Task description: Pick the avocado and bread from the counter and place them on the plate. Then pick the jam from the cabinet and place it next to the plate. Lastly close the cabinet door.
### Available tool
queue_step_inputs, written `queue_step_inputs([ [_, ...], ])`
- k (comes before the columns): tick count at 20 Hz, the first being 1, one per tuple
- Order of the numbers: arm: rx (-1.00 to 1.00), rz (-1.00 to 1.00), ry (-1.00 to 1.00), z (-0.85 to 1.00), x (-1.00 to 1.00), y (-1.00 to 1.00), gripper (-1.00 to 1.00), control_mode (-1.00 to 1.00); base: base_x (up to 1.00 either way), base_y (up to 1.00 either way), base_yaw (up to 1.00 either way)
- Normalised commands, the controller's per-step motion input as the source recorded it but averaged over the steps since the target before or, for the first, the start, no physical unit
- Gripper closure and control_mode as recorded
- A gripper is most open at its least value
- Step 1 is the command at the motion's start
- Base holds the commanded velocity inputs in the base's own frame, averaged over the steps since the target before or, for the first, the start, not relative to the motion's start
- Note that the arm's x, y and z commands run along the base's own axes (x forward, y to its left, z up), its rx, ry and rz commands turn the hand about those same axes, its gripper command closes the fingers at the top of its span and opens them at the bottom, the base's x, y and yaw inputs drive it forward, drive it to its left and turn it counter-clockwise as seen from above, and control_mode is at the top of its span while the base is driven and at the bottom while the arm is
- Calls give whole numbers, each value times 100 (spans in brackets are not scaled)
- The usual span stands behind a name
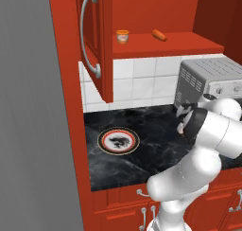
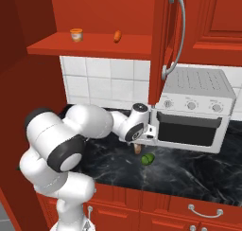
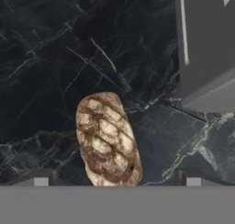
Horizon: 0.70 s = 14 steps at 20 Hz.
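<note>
Hand view: gripper (image 3: pixel 117 182) spread wide over bread (image 3: pixel 107 139) on counter (image 3: pixel 55 58) (black marble).

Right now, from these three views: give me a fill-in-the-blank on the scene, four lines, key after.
1. The bread lies on the ____ between the open jaws.
2. The plate carries ____ food items.
3. The jam sits on the cabinet shelf beside a small ____-coloured item.
4. The avocado rests in front of the ____ oven.

Missing words: counter; no; orange; toaster
</note>
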Motion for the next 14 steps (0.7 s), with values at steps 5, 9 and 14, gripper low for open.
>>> queue_step_inputs([
  [5,0,0,5,-11,7,0,-100,-100,0,0,0],
  [9,0,0,7,-14,6,0,-100,-100,0,0,0],
  [14,0,0,4,-14,3,-1,-100,-100,0,0,0],
])
